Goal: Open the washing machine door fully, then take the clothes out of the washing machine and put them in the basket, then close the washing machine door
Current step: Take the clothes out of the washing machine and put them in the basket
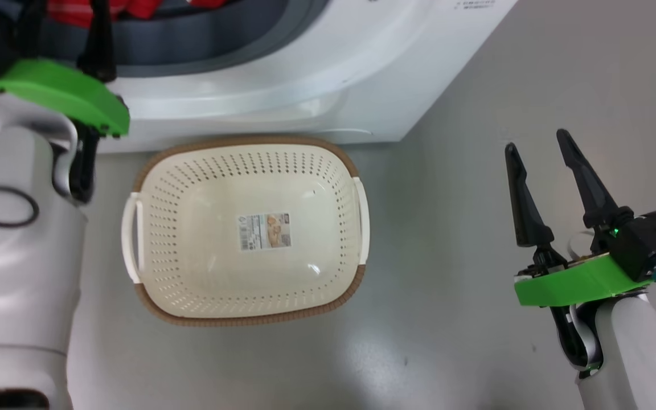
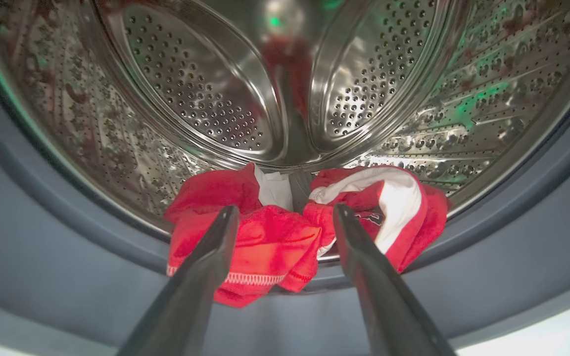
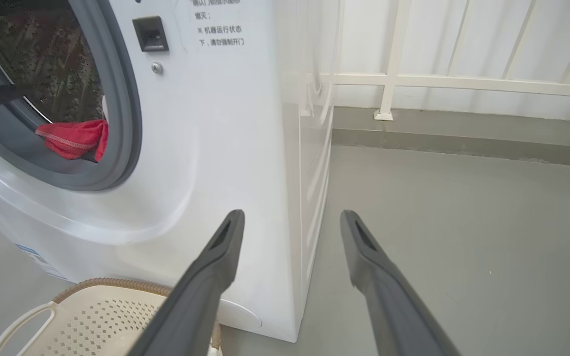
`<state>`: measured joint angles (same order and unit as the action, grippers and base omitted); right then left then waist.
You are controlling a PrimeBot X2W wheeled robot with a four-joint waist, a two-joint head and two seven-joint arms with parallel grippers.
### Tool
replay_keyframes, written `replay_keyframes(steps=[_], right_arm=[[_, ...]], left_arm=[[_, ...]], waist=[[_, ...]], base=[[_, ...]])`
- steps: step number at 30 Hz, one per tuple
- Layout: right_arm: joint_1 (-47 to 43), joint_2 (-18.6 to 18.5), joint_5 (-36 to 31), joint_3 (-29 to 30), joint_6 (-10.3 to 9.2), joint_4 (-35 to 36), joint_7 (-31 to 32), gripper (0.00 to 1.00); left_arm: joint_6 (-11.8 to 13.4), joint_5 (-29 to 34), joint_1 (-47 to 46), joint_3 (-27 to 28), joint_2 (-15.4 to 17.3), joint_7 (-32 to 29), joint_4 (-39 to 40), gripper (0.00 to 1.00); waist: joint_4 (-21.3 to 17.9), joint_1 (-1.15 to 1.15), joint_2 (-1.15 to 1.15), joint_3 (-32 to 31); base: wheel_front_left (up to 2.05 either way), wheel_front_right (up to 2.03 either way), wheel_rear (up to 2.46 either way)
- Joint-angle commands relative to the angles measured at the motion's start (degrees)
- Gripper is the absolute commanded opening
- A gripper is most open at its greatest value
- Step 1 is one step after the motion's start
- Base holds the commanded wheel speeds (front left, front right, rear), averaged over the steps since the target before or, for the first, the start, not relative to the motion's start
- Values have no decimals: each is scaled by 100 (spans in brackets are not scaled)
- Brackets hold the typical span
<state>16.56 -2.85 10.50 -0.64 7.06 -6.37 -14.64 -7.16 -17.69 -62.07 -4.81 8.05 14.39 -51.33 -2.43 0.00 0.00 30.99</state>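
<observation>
Grey floor (image 1: 447, 256), basket (image 1: 248, 320), left pincer (image 2: 286, 210) spread wide before clothes (image 2: 260, 242)

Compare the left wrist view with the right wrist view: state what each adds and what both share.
Left wrist view adds the drum's back wall, seen past the open left gripper. Right wrist view adds the basket, the floor, a white railing and the open right gripper. Both share the red clothes at the drum's mouth and the grey seal.
</observation>
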Motion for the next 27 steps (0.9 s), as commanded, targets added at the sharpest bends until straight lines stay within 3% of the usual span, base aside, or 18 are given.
replay_keyframes(steps=[1,7,12,27], right_arm=[[40,-3,23,-139,43,173,-36,100],[105,-3,108,-309,43,207,-36,100],[171,-3,226,-469,43,171,-36,100],[288,-3,490,-771,43,39,-36,100]], left_arm=[[-32,4,-181,6,269,34,0,100],[-32,-21,-769,-468,501,-52,-541,100],[-9,531,-1175,-1114,815,-152,-1085,100],[830,1231,-1741,-1730,1131,-260,-1864,100]], waist=[[-152,0,0,224],[-268,0,0,420],[-362,0,0,507],[-497,0,0,688]], base=[[0,0,0],[0,0,0],[0,0,0],[0,0,0]])
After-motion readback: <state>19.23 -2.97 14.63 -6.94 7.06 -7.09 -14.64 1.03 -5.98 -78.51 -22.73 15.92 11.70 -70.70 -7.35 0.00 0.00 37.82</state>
